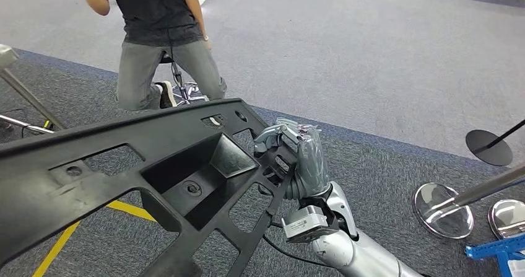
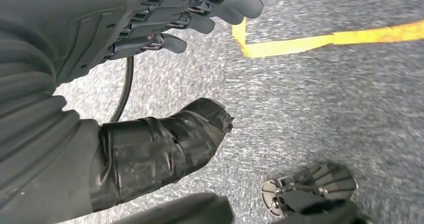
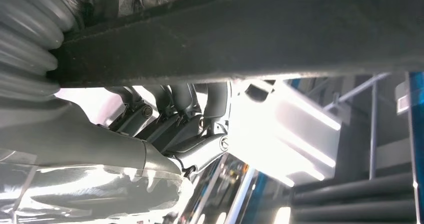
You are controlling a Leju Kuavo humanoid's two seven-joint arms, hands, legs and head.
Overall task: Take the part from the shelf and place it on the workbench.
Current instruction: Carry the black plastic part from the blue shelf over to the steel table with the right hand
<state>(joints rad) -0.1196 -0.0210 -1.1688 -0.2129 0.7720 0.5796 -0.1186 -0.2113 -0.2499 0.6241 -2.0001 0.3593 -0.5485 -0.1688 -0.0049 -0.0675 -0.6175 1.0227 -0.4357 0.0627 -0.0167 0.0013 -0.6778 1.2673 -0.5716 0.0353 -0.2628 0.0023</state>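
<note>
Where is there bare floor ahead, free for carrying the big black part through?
The light grey carpet ahead of the black part lies bare, bordered on the left by the seated person. To the right it is crowded: round stand bases and a blue frame. The right hand grips the part.

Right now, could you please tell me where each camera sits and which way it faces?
Head view: high on the body, looking down at the black part, right robot hand gripping it; a person ahead.
Left wrist view: behind the left robot hand, facing carpet with yellow tape.
Right wrist view: behind the right hand, under the part; shared with head view.
</note>
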